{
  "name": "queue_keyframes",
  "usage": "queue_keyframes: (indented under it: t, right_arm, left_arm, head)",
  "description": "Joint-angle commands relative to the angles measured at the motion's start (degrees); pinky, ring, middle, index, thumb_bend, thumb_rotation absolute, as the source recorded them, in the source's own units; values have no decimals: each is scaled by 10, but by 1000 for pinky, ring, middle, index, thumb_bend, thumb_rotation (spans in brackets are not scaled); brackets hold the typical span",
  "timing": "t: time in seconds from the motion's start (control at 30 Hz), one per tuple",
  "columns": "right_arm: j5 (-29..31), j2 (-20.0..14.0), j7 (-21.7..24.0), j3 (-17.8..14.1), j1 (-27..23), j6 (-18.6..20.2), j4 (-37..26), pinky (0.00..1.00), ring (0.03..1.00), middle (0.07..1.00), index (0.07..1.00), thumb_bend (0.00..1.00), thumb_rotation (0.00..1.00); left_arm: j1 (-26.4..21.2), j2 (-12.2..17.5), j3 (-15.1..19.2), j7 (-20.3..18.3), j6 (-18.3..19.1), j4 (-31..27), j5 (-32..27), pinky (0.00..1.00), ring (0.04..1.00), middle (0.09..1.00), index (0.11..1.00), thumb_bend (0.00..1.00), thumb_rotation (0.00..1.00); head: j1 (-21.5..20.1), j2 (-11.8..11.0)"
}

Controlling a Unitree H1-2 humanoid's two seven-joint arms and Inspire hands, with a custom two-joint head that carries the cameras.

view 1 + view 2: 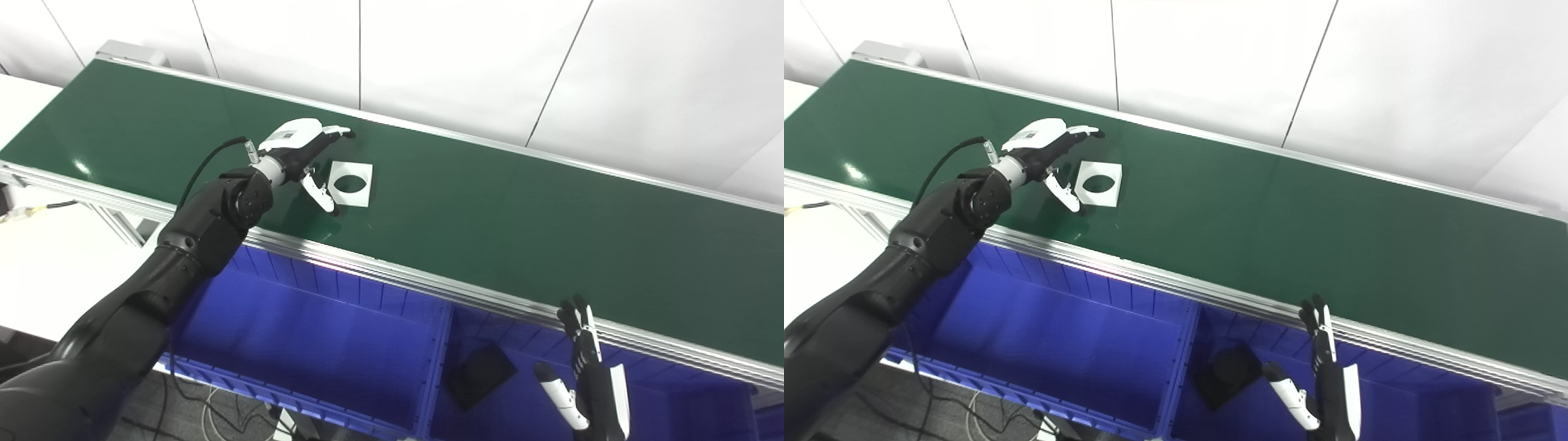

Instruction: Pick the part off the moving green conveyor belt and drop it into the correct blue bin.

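Left robot hand (304, 153) reaches over the green belt (490, 208), fingers spread wide, holding nothing. Thumb and upper fingers bracket the left edge of the white square part (350, 183), which lies flat on the belt and has a round hole through its middle. Thumb tip sits just beside the part's near-left corner; contact cannot be confirmed from either view.

Right robot hand (1323, 373) is low, below the belt's aluminium rail (1213, 288), fingers extended upward and apart, empty, over the right blue bin (520, 392).

Left blue bin (318, 343) sits under the rail, beside the right one. A dark flat piece (481, 373) lies in the right bin; the right eye view shows a rounded bump on it, the left eye view shows only a flat square.
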Motion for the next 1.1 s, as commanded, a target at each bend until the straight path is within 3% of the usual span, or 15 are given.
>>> queue_keyframes:
  t: [0.0,0.1,0.17,0.23,0.3,0.57,0.67,0.77,0.87,0.93,1.0,1.07]
  right_arm:
    - [0,1,2,-6,2,-29,-23,975,947,944,1000,773,764]
    - [-2,2,4,-8,3,-29,-26,974,949,945,1000,772,765]
    - [-3,3,5,-9,3,-29,-27,975,948,943,1000,776,772]
    - [-3,4,6,-11,4,-29,-28,973,948,940,1000,782,775]
    - [-4,4,6,-12,4,-29,-28,975,950,941,1000,779,776]
    - [-5,7,11,-16,4,-29,-31,979,955,942,1000,772,782]
    - [-2,8,16,-17,5,-29,-34,987,957,942,1000,763,778]
    - [-4,8,18,-19,6,-29,-35,989,959,942,1000,757,780]
    - [-2,11,21,-21,7,-29,-39,988,958,942,1000,754,774]
    - [-4,12,21,-22,7,-29,-39,989,958,939,1000,747,771]
    - [-1,15,21,-24,7,-29,-39,988,955,937,1000,748,768]
    - [3,17,23,-25,8,-29,-39,983,952,935,1000,744,759]
  left_arm:
    - [-30,-1,6,14,-23,2,-18,697,825,879,851,734,53]
    - [-31,-11,8,6,-18,16,-34,688,812,861,832,734,66]
    - [-33,-20,13,-2,-32,33,-57,662,745,782,800,707,40]
    - [-35,-26,14,-9,-38,43,-71,570,642,695,761,691,71]
    - [-37,-29,7,-12,-38,48,-74,543,618,678,750,685,90]
    - [-38,-41,-15,-4,-28,65,-61,609,708,762,752,701,117]
    - [-38,-45,-25,29,-43,75,-46,603,699,752,739,687,93]
    - [-35,-55,-23,71,-48,86,-40,544,610,664,688,655,114]
    - [-36,-61,-35,116,-67,98,-22,529,579,629,654,626,78]
    - [-36,-62,-48,145,-78,105,-3,509,558,609,529,534,63]
    - [-37,-64,-61,177,-88,119,16,472,531,517,510,523,16]
    - [-39,-62,-74,198,-91,128,30,477,533,501,497,520,3]
  head:
    - [0,0]
    - [0,5]
    - [-1,7]
    - [0,8]
    - [-1,9]
    - [-1,12]
    - [-1,15]
    - [-1,15]
    - [-3,17]
    - [-3,18]
    - [-3,18]
    - [-2,18]
